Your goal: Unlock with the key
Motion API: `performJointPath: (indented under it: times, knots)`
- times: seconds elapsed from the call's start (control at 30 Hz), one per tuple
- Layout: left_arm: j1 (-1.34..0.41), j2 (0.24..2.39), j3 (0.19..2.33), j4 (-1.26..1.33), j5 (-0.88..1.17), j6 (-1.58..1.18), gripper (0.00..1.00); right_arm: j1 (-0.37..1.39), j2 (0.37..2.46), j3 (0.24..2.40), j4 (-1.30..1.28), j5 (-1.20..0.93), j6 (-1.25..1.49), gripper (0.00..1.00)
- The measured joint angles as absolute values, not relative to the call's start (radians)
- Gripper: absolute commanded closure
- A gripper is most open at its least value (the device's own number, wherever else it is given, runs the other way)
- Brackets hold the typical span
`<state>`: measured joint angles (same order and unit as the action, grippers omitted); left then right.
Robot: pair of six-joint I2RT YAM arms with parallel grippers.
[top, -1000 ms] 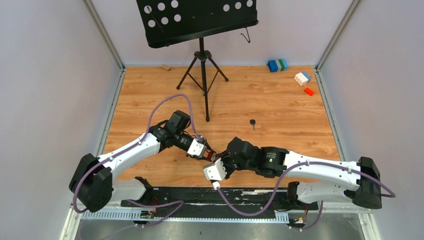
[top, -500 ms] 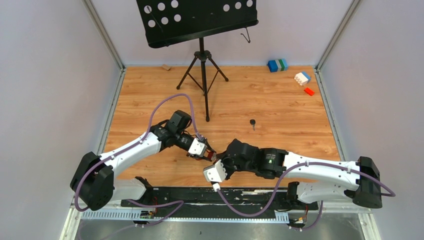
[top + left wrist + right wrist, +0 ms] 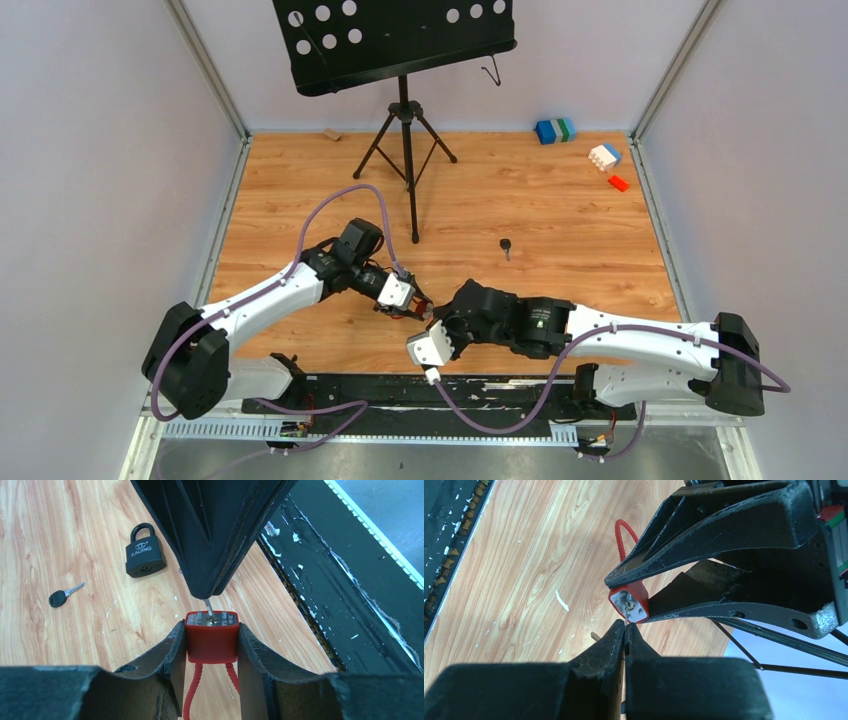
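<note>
1. While the left gripper (image 3: 211, 629) pinches the red lock (image 3: 211, 645) by its sides, with one finger (image 3: 170, 652) on each flank, the lock's keyhole face shows at a slant in that wrist camera.
2. The right gripper (image 3: 624, 628) is pressed together on the key (image 3: 208, 605). Only a thin metal shank shows past its fingertips, and the tip of the shank sits in the keyhole.
3. The lock's red cable shackle (image 3: 622, 537) loops back between the left fingers toward the left wrist.
4. From above, the two grippers meet tip to tip over the near middle of the table (image 3: 560, 230). The left arm reaches in from the left and the right arm folds in from the right. The lock is held clear of the wood.
5. A black lock (image 3: 144, 556) lies flat on the wood just beyond the grippers, and its shackle looks seated. A spare key (image 3: 64, 595) with a black head lies near it, not touching.
6. Farther back, a stand (image 3: 405, 120) rises at the far edge, and a few blocks (image 3: 555, 130) sit in the far right corner.
</note>
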<state>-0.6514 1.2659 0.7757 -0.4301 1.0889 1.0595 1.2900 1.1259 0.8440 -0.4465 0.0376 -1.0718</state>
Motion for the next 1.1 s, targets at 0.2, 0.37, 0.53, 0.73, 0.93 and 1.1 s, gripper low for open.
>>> performJointPath:
  times: [0.2,0.37,0.53,0.73,0.93,1.1]
  knots:
    - [-0.651,1.271,0.776,-0.43,1.09,1.058,1.0,1.295,1.126,0.844,-0.446,0.043,-1.071,1.0]
    - [-0.651,1.278,0.778,-0.43,1.09,1.056,1.0,1.296,1.131,0.844,-0.445,0.047,-1.071,1.0]
    - [-0.651,1.281,0.779,-0.432,1.089,1.056,1.0,1.301,1.137,0.844,-0.443,0.056,-1.071,1.0]
    - [-0.651,1.282,0.779,-0.434,1.085,1.056,1.0,1.304,1.143,0.844,-0.436,0.063,-1.071,1.0]
    - [-0.65,1.286,0.779,-0.434,1.086,1.056,1.0,1.309,1.146,0.844,-0.43,0.067,-1.071,1.0]
    - [-0.649,1.287,0.779,-0.437,1.082,1.056,1.0,1.315,1.157,0.844,-0.427,0.08,-1.072,1.0]
